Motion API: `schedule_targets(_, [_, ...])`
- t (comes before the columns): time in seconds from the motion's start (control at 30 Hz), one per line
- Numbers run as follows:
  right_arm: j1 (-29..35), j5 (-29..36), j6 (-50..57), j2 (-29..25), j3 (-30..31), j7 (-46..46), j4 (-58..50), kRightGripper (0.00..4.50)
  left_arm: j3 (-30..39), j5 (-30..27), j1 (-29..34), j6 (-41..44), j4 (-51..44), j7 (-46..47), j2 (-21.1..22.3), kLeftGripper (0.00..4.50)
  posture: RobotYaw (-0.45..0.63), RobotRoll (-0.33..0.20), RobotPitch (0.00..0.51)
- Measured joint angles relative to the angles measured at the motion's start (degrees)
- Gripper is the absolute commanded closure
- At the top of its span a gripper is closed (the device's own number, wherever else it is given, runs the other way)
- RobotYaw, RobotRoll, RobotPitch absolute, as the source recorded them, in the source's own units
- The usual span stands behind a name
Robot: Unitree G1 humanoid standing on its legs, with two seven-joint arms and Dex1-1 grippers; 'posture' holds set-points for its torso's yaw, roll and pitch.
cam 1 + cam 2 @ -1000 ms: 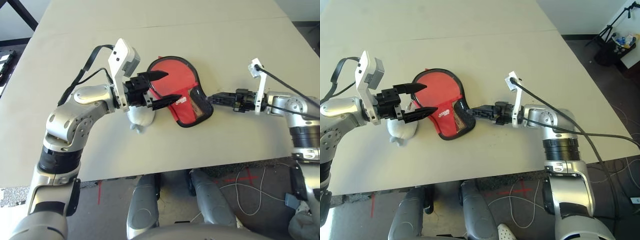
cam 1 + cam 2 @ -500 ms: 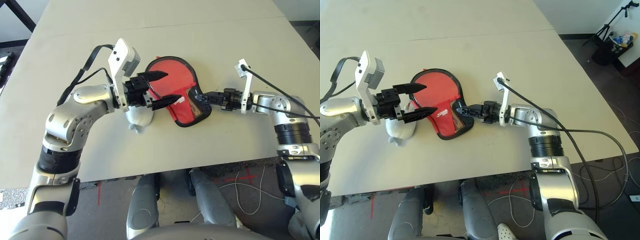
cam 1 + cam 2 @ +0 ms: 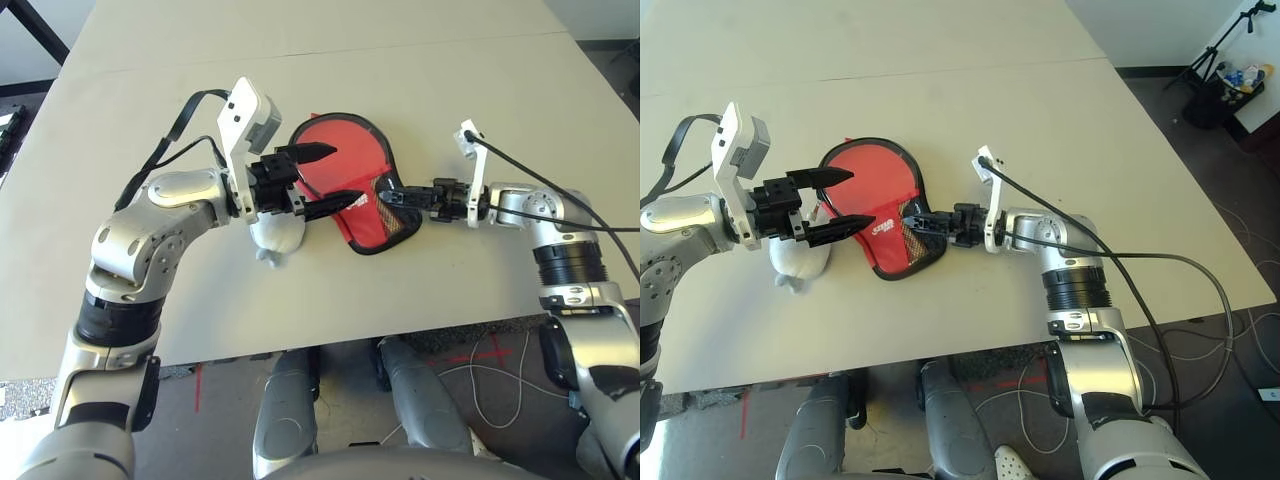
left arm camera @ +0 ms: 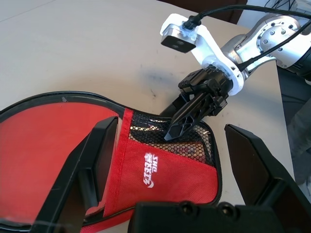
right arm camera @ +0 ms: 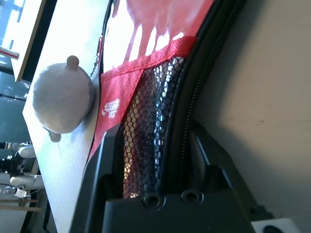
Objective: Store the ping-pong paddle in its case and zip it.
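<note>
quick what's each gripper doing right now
Left gripper: open, empty, hovering over the case.
Right gripper: fingers straddle the case's zipper edge.

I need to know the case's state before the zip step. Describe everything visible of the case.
The case is a paddle-shaped red fabric pouch edged with a black zipper, lying flat on the table. Its narrow end carries a black mesh pocket and a small white logo. The right gripper straddles the zipper edge at the mesh end. The open left gripper hovers over its left side. A pale cloth lump sits beside its left edge.
</note>
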Motion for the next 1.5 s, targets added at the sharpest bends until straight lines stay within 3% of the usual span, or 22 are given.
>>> schedule_targets(0.2, [-0.9, 0.1, 2.2, -1.0, 0.7, 0.7, -0.5, 4.48, -0.1, 0.2, 0.0, 0.0, 0.1, 0.0, -0.1, 0.0, -0.02, 0.0, 0.291])
schedule_targets(0.77, [1.9, 0.6, 6.3, -4.3, -0.2, -1.4, -4.3, 4.48, -0.2, 0.8, -0.1, -0.2, 0.4, -0.3, -0.2, 0.0, -0.03, 0.0, 0.293])
schedule_targets(1.27, [12.7, 6.9, 16.4, -12.0, -2.7, -3.0, -19.2, 4.48, -0.3, 1.0, -0.2, -0.7, 0.8, -0.6, -0.3, 0.0, -0.04, 0.0, 0.297])
schedule_targets(1.5, [16.5, 10.4, 21.5, -13.0, -4.6, -4.5, -25.4, 4.48, -0.3, 1.0, -0.2, -1.0, 1.0, -0.7, -0.6, 0.0, -0.04, 0.0, 0.296])
